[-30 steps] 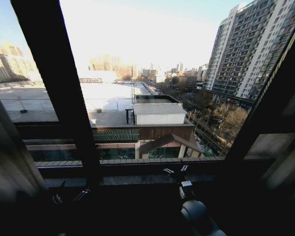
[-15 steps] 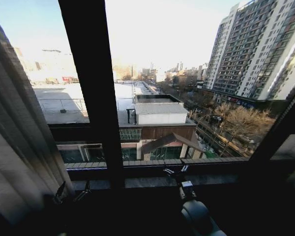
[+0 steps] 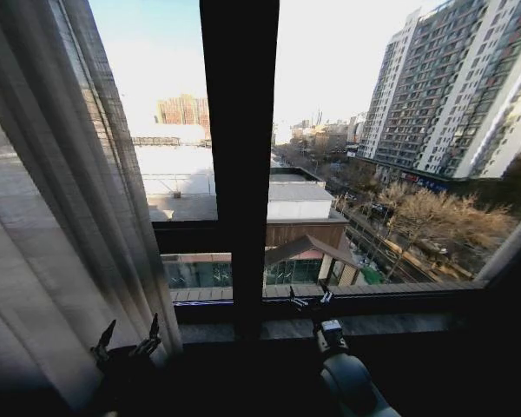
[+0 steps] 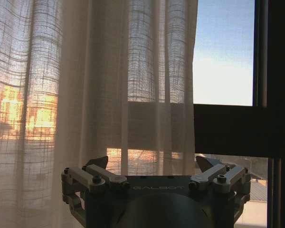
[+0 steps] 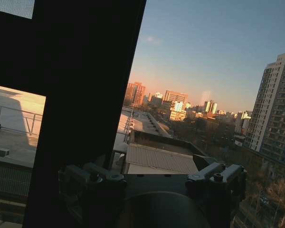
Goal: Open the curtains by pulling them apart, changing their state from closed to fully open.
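Head view: my left tool (image 3: 126,340), fingers wide and empty, faces the curtains (image 3: 61,226); next, I judge, close on a pleat.

Bright daylight glares through the window (image 3: 347,130), leaving the foreground perhaps too dark to read.

Through the left wrist camera we see the left gripper (image 4: 153,164) low in the foreground, its two fingers (image 4: 96,175) spread wide with nothing between them. Beyond it hang the curtains (image 4: 85,95), sheer white fabric with a loose weave and long vertical pleats, lit warm from behind where buildings glow through the cloth. The fabric's free edge falls just beside a dark horizontal window frame bar (image 4: 228,130), which shows faintly through the weave. Past that edge we look at open blue sky (image 4: 223,52) and a dark vertical frame post (image 4: 280,95).
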Robot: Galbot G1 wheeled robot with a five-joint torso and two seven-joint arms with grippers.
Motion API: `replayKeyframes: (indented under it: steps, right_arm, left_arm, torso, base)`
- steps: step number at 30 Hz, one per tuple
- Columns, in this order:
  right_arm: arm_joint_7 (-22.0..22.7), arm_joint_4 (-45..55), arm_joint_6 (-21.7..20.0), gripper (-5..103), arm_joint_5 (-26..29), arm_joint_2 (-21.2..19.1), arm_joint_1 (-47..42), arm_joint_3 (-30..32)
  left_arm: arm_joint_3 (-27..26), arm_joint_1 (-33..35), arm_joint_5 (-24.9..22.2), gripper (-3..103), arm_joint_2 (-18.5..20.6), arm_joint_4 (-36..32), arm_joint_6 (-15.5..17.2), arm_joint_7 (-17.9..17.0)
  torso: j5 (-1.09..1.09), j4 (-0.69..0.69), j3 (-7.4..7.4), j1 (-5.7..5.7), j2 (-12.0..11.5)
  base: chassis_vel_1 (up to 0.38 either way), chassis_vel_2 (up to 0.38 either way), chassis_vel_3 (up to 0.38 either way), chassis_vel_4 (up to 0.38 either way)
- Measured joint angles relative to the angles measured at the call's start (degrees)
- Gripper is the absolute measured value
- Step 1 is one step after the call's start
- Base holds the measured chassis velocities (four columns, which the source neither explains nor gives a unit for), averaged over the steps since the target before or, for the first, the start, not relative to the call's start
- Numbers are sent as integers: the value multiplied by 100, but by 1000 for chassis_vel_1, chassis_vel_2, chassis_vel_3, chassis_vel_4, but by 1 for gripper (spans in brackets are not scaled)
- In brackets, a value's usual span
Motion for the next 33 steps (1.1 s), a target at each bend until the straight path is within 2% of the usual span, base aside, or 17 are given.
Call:
replayKeyframes:
  steps: [9,16,22,27,30,33]
  right_arm:
    - [0,40,-5,100,-5,-16,-20,11]
    - [1,-30,230,100,37,-4,9,-7]
    - [-1,-34,287,100,37,-16,14,3]
    - [-2,-34,310,100,36,-34,12,9]
    - [-3,-45,316,100,34,-34,17,-9]
    - [-3,-55,316,100,34,-31,29,-17]
  left_arm:
    - [11,-2,2,100,-1,-1,-31,-11]
    - [-3,-25,3,100,-1,13,-32,-17]
    - [41,-73,65,100,3,49,-6,-11]
    - [106,-210,152,100,2,43,152,52]
    - [308,-331,289,100,0,-86,463,109]
    - [408,-400,371,100,1,-134,607,108]
  torso:
    - [-2,1,0,1,-1]
    - [0,0,0,1,-1]
    - [-4,1,0,1,0]
    - [2,0,0,0,0]
    - [4,0,1,0,-1]
    - [3,0,1,0,-1]
  base:
    - [322,377,-329,-389]
    - [324,338,-333,-361]
    - [165,162,-160,-166]
    - [0,0,0,0]
    - [-27,-56,56,46]
    - [-15,-35,37,25]
